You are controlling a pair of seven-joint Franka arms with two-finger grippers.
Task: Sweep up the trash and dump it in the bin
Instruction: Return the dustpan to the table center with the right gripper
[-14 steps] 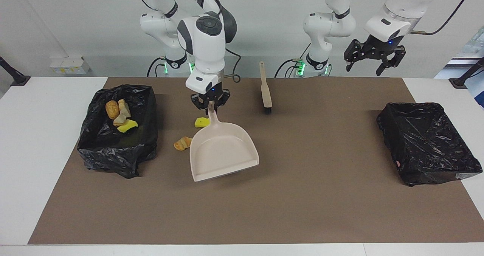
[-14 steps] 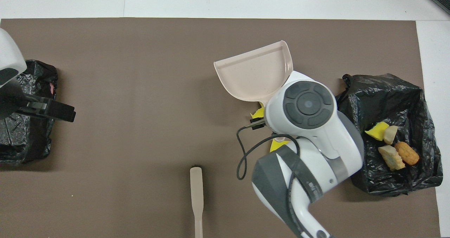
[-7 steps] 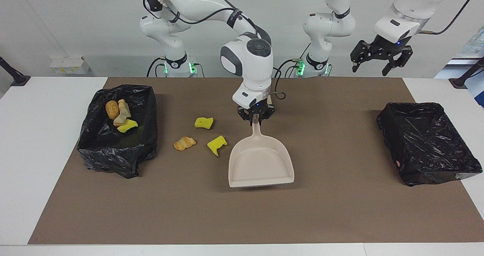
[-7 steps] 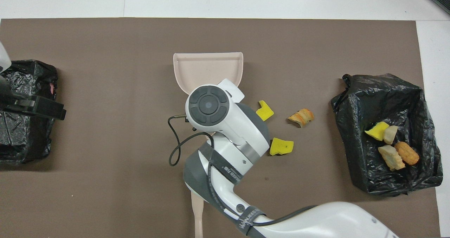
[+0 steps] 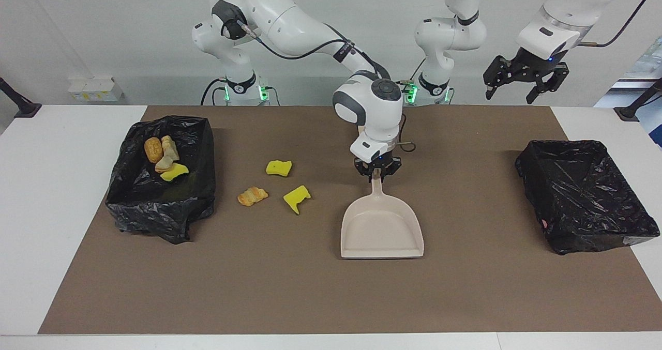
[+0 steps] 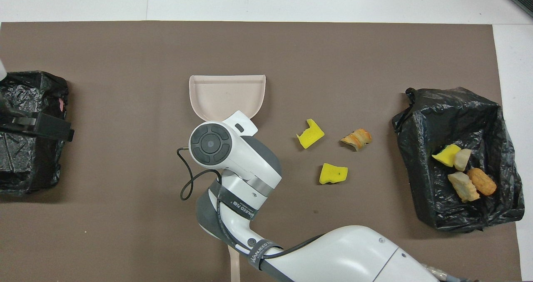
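My right gripper (image 5: 377, 172) is opening around the handle of the beige dustpan (image 5: 381, 229), whose pan sits low at the middle of the mat, mouth away from the robots. In the overhead view the dustpan (image 6: 227, 94) shows and the wrist hides the fingers. Three trash scraps lie on the mat between dustpan and bin: a yellow sponge (image 5: 279, 167), a second yellow sponge (image 5: 297, 197) and a croissant chunk (image 5: 252, 195). The black-bagged bin (image 5: 150, 213) at the right arm's end holds several scraps (image 5: 164, 158). My left gripper (image 5: 526, 76) is open and raised.
A second black-bagged bin (image 5: 595, 236) stands at the left arm's end, under the left gripper (image 6: 41, 126) in the overhead view. The beige brush's handle (image 6: 234, 265) shows near the robots' edge; the right arm hides it in the facing view. A brown mat (image 5: 465, 288) covers the table.
My right arm carried the dustpan from beside the trash to the middle of the mat, toward the left arm's end, and uncovered a yellow sponge. The left gripper shifted a little.
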